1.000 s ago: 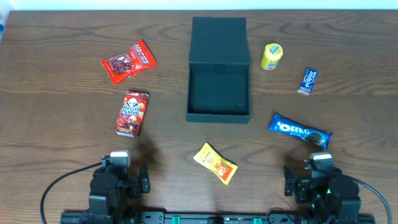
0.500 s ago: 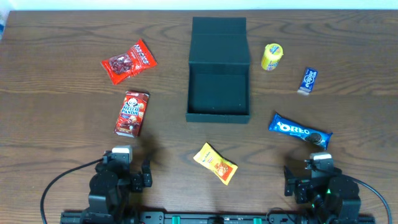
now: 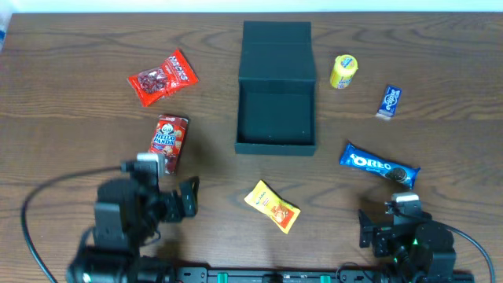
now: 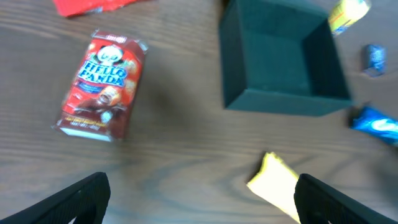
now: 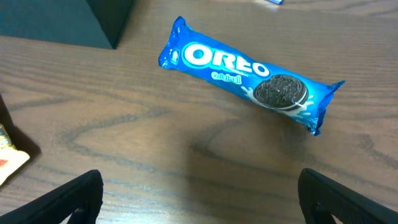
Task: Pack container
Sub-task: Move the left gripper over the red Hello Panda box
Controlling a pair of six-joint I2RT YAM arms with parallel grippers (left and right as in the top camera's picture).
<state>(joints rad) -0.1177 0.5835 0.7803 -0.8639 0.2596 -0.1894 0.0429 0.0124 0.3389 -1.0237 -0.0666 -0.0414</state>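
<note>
Dark teal-green matte rectangular container (image 3: 276, 118), upper centre of overhead frame on wooden surface (image 3: 78, 134), hinged lid flap (image 3: 277, 49) laid open toward the top edge, left end effector (image 4: 200, 202) and right end effector (image 5: 199, 199) both released

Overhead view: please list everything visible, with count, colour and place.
container: 1, dark teal-green, centre, open, empty
red snack bag: 1, red, left of container
Hello Panda box: 1, red, left, nearer the arms
yellow packet: 1, yellow, in front of container
small yellow snack: 1, yellow, right of container
small blue packet: 1, blue, far right
Oreo pack: 1, blue, right, near
table: 1, brown wood, underneath all
left gripper: 1, black, open, holds nothing
right gripper: 1, black, open, holds nothing
</note>
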